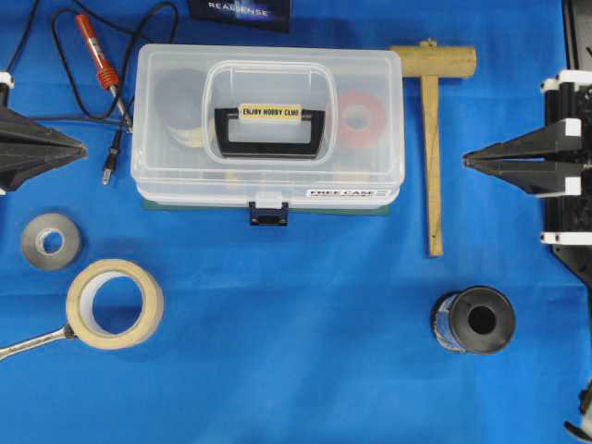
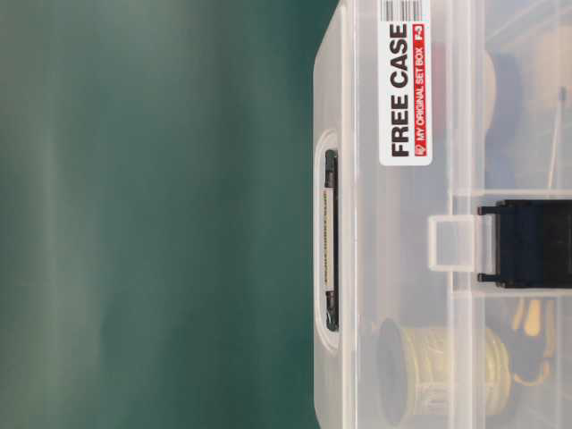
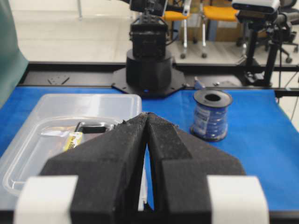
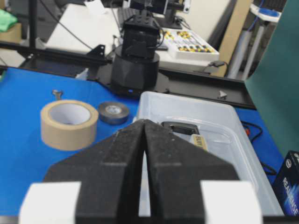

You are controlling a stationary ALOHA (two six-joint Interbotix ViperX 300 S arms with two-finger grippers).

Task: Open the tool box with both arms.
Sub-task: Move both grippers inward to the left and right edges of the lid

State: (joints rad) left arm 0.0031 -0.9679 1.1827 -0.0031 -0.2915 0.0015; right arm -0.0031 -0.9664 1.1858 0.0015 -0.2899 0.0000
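Both jaws are pressed together and empty, left gripper [image 1: 81, 148] and right gripper [image 1: 470, 160] well apart from the tool box [image 1: 268, 129] lying latched between them, so closed fingers could only push it, not lift its dark latch [image 1: 268, 215]

1. The tool box [image 2: 465, 116], clear plastic, fills the right side, shown rotated a quarter turn; a white "FREE CASE" label [image 2: 406, 94] sits near the top.
2. Its black handle [image 2: 330, 239] shows edge-on; the dark latch [image 2: 529, 243] sits at the right edge.
3. A brass-coloured spool [image 2: 438, 371] shows through the wall; a blurred green backdrop [image 2: 152, 214] fills the left.
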